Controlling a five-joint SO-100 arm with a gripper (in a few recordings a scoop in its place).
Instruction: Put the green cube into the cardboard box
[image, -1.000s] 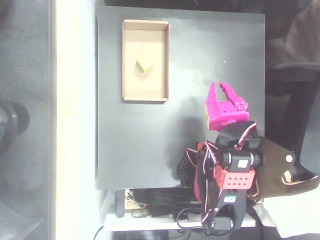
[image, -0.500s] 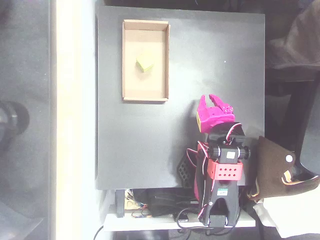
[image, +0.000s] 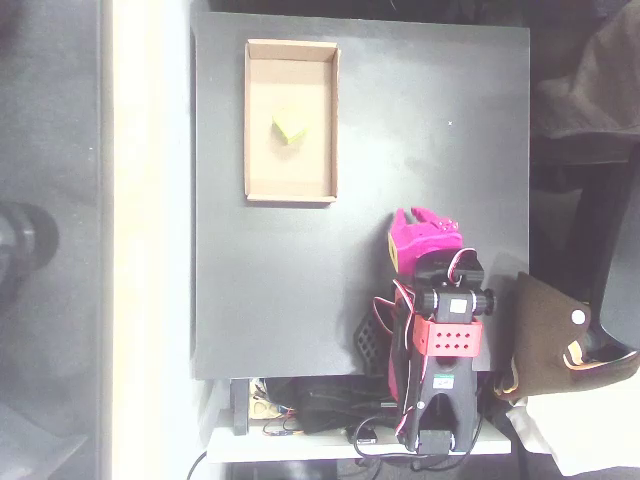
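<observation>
A: Where did the green cube (image: 289, 127) sit?
B: Inside the cardboard box (image: 291, 121), near the middle of its floor, at the upper left of the dark surface (image: 420, 120) in the overhead view.
A: And the end effector (image: 424, 215)?
B: Well apart from the box, folded back near the arm's base. It gripped nothing; whether its fingers were parted, I couldn't tell.

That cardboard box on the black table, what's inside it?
The cardboard box holds one green cube, lying near the middle of its floor; the rest of the floor looks bare. The patch of floor under the cube is covered, so it cannot be seen.
</observation>
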